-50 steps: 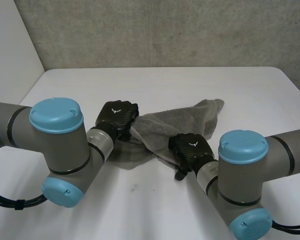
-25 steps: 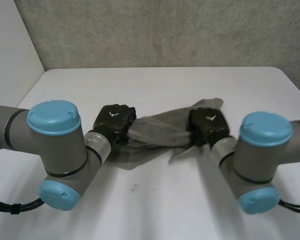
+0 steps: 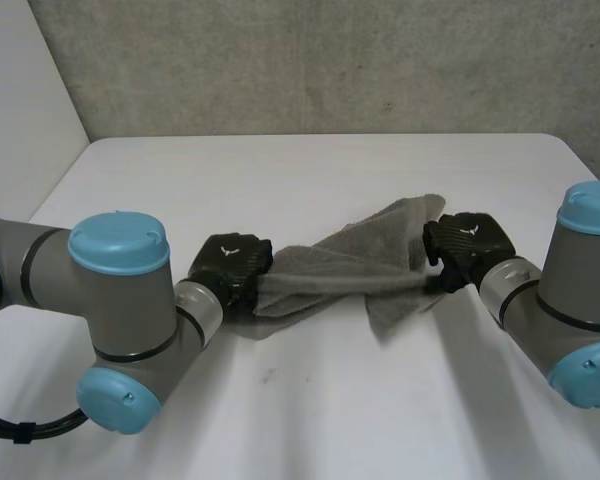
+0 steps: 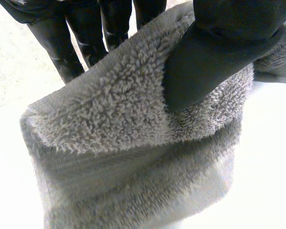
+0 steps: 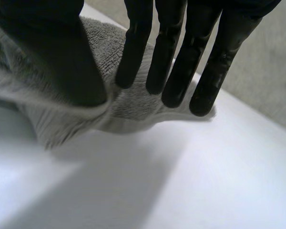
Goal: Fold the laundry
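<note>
A grey towel is stretched in a bunched strip between the two hands, over the middle of the white bench. The left hand is on the strip's left end and the right hand on its right end, and the two are well apart. In the left wrist view the left hand is grasping the cloth. Its thumb presses into the fluffy pile from one side and its fingers stand nearly straight behind the folded edge, so the towel is pinched between them. Below that grip a loose layer of the towel hangs down to the bench. In the right wrist view the right hand is also clamped on the towel. Its thumb lies across the near face of the cloth, and its fingers are straight, spread apart and set against the far face, with the edge caught between. A slack flap droops from the strip just beside the right hand, and another corner juts up behind that hand.
</note>
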